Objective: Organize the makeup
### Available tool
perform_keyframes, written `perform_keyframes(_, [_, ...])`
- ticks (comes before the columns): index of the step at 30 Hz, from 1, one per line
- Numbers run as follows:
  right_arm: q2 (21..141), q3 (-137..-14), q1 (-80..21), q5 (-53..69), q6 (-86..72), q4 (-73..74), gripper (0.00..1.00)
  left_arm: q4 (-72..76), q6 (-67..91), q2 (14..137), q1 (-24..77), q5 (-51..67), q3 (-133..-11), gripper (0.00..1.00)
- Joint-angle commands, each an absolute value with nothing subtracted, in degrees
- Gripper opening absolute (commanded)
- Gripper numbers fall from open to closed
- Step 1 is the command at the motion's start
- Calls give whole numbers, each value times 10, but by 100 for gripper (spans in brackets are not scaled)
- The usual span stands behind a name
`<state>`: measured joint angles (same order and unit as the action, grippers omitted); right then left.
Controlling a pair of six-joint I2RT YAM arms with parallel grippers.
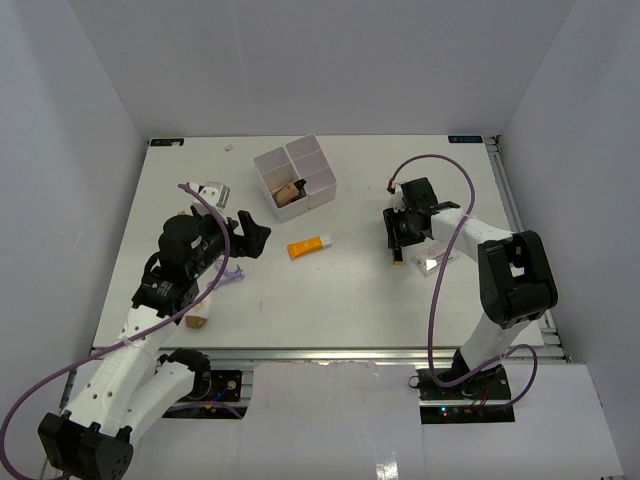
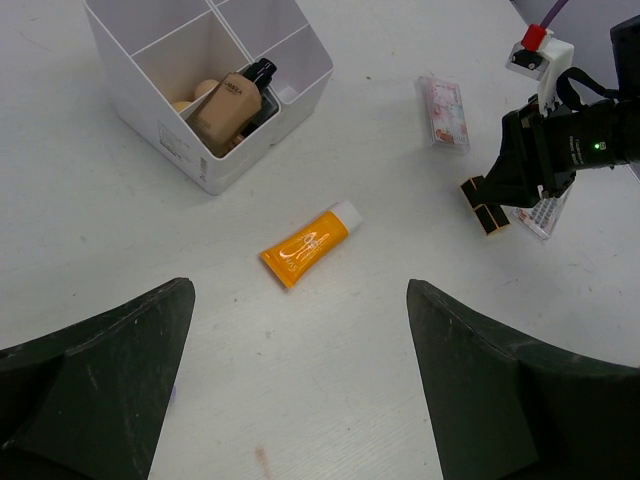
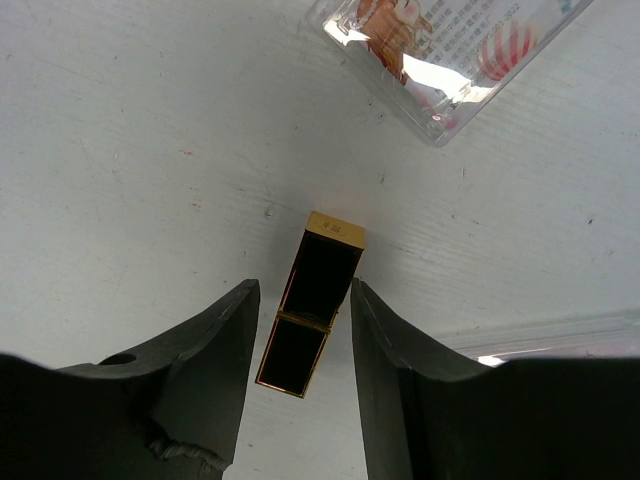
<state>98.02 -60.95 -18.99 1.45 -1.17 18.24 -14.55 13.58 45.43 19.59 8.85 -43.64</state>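
White table (image 1: 340, 310) with plain white walls on three sides. Right gripper (image 1: 398, 248) is down at the surface with its fingers (image 3: 215, 350) straddling the black-gold lipstick (image 3: 310, 300). A thin gap shows on one side, so the jaws read as not yet clamped; the lipstick looks to be lying on the table. A clear packet (image 3: 440, 50) lies just beyond it at about 1 o'clock in the wrist view. Left gripper (image 1: 256, 235) hangs spread wide and holds nothing, aimed at the orange tube (image 2: 308, 243), which lies flat mid-table. From the tube in the top view, the white box (image 1: 322, 180) is at 12 o'clock, the right gripper at 3 and the left gripper at 9. The near-left compartment already holds a skin-tone bottle (image 2: 228, 100) and a beige sponge (image 2: 203, 90); another sponge (image 1: 196, 322) sits loose by the left arm. Step in hand, as I judge it: picking up the lipstick. The next move calls for closing squarely on its long sides, lifting straight up clear of the packet, then carrying it toward 10 o'clock to a box compartment. Most of the sorting is not yet done.
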Motion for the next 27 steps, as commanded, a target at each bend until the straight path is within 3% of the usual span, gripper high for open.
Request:
perform_keyframes(1, [985, -605, -196, 4, -13, 185, 48, -138, 140, 449, 192, 82, -434, 98])
perform_keyframes(12, [995, -598, -198, -25, -10, 185, 47, -139, 140, 450, 192, 80, -433, 98])
perform_keyframes(22, [983, -598, -200, -18, 1, 184, 25, -140, 140, 447, 192, 77, -432, 98])
perform_keyframes(27, [952, -610, -200, 49, 62, 185, 20, -140, 140, 447, 192, 76, -432, 98])
